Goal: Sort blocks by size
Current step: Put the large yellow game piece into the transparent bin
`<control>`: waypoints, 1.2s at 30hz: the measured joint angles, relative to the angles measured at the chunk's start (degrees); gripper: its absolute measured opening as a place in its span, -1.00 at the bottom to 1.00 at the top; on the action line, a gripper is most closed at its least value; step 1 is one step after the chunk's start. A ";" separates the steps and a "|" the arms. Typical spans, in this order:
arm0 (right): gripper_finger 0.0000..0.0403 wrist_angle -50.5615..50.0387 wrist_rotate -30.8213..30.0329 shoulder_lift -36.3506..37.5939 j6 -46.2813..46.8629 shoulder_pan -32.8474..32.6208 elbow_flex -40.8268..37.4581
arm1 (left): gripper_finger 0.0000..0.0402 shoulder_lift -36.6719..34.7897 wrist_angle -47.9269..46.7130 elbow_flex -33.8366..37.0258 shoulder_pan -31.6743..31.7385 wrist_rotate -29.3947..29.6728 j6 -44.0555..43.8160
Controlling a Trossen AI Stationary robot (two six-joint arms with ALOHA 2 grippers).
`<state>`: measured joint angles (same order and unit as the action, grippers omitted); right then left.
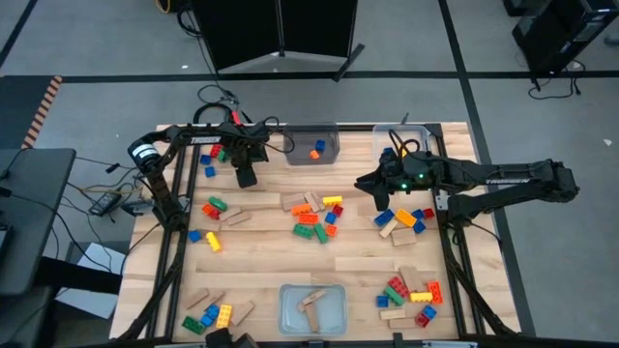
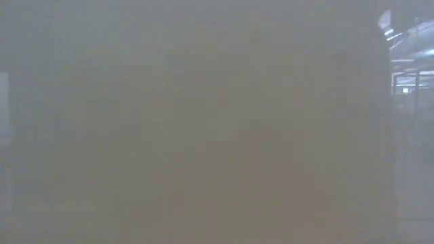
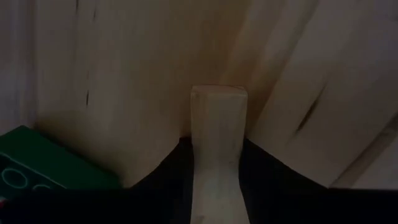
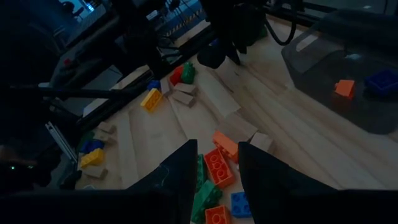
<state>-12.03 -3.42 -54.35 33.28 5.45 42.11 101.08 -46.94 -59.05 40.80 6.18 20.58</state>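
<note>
My left gripper is clamped on a plain tan wooden block left of the table's centre; it looks light, stiff, smooth, best pinched across flat sides. My right gripper hovers mid-table, jaws apart.

We see two dark, near-black arms built of slim jointed links. On the left arm a white band with dark marks rings one link, and thin black cables loop above its wrist. The right arm carries a small green light near its wrist. The right gripper has flat, black, matte fingers
</note>
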 joint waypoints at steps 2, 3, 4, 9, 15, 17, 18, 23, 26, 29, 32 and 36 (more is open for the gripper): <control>-0.35 0.00 0.00 0.00 0.00 0.00 0.00 | -0.51 0.00 -0.02 -0.02 0.00 0.04 -0.17; -0.35 -0.01 0.00 0.00 0.00 0.00 0.00 | -0.48 0.00 -0.02 -0.03 0.02 0.08 -0.21; -0.35 -0.02 -0.01 0.00 -0.02 0.00 0.00 | -0.44 0.00 -0.02 -0.04 0.02 0.10 -0.22; -0.35 -0.02 0.00 0.00 0.00 0.00 0.00 | -0.15 0.00 -0.02 -0.09 0.09 0.41 -1.62; -0.35 -0.02 0.00 0.00 0.00 0.00 0.00 | 0.06 -0.08 0.35 -0.09 0.15 0.45 -1.98; -0.35 -0.03 0.00 0.00 0.00 0.00 0.00 | 0.10 -0.09 0.39 -0.09 0.15 0.45 -1.97; -0.35 -0.02 0.00 0.00 0.00 0.00 0.00 | 0.12 -0.09 0.39 -0.11 0.13 0.43 -2.04; -0.35 -0.02 0.00 0.00 0.01 0.00 0.00 | 0.17 -0.13 0.24 -0.20 0.13 0.89 -2.68; -0.35 -0.03 0.00 0.00 0.02 0.00 0.00 | 0.17 -0.15 -0.87 -0.20 0.13 1.02 -2.74; -0.35 -0.02 0.00 0.00 0.01 0.00 0.00 | 0.18 -0.15 -2.18 -0.20 0.13 1.03 -2.82; -0.35 0.01 -0.02 0.00 0.01 0.00 0.00 | 0.18 -0.21 -3.16 -0.20 0.11 1.04 -2.84; -0.35 0.96 -0.04 0.00 0.00 0.00 0.02 | 0.18 -2.07 -3.10 -0.20 0.11 0.44 -2.88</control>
<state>-11.07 -3.46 -54.35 33.28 5.45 42.13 99.01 -50.04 -59.24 40.91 6.62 17.69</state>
